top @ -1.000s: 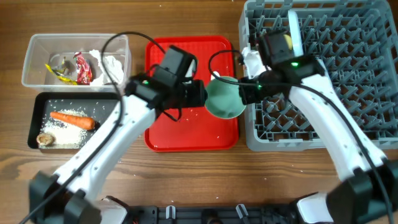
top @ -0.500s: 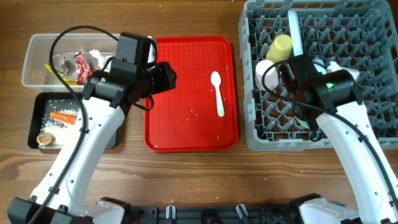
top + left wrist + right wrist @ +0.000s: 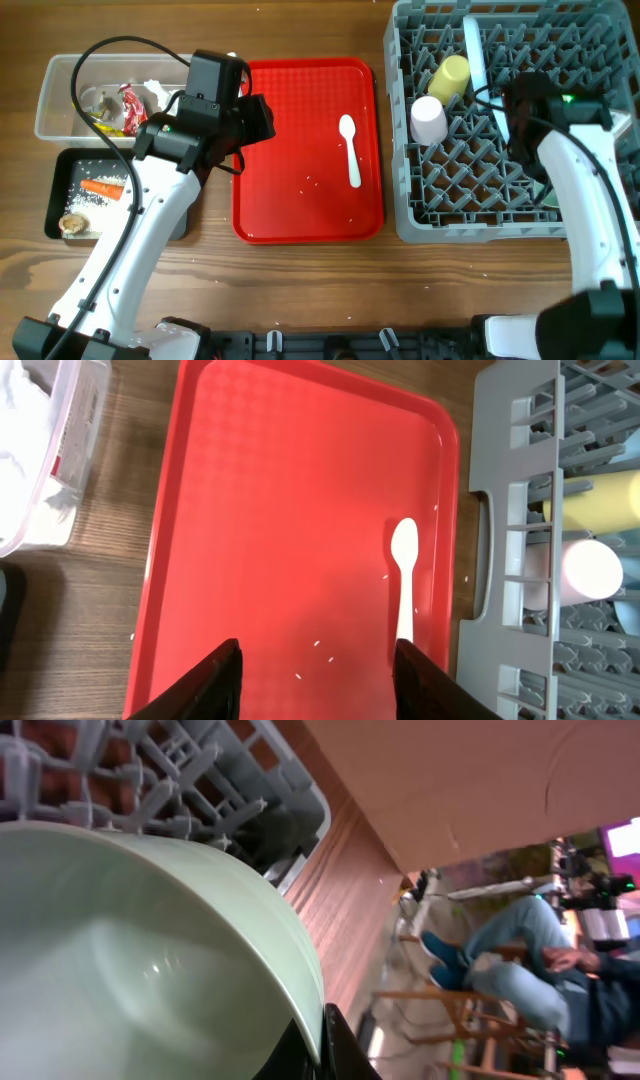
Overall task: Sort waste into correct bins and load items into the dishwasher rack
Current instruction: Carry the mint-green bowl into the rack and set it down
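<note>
With waste [image 3: 128, 108] binned at left and cups [image 3: 428, 120] racked, the right hand [image 3: 315, 1045] grips a bowl [image 3: 150, 970] over the right side of the rack [image 3: 600, 20], while the spoon [image 3: 350, 150] lies unloaded on the red tray [image 3: 300, 225] by the empty, spread left hand [image 3: 318, 650].

Much of bowl [image 3: 120, 950] cropped (frame edges)

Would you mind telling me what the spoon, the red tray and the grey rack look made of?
Spoon: probably plastic, opaque matte white, one thin piece.
Red tray: probably moulded plastic, faintly textured, raised rim.
Grey rack: probably plastic, dull moulded lattice with pegs.
</note>
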